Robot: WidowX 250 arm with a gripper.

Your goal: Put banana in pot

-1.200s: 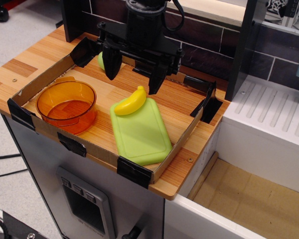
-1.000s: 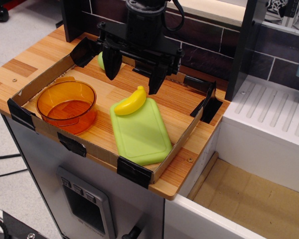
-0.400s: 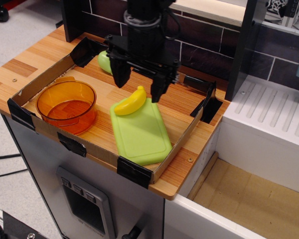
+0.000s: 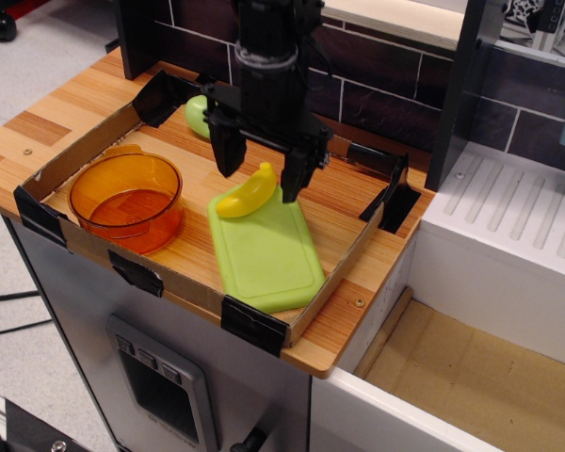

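The yellow banana [image 4: 246,192] lies on the far end of the light-green cutting board [image 4: 266,252], inside the shallow cardboard tray. The orange translucent pot [image 4: 127,201] stands at the left of the tray and holds nothing. My black gripper [image 4: 260,174] is open just above the banana, one finger on its left side and one on its right side, neither closed on it.
A pale green pear-like fruit [image 4: 199,114] lies at the back of the tray, partly hidden behind the arm. The tray has a low cardboard wall [image 4: 181,280] with black corner clips. A white ribbed surface [image 4: 518,202] stands to the right.
The gripper has come down and forward toward the banana, its fingers as far apart as before. The pear shows more now. The banana, board and pot have not moved.
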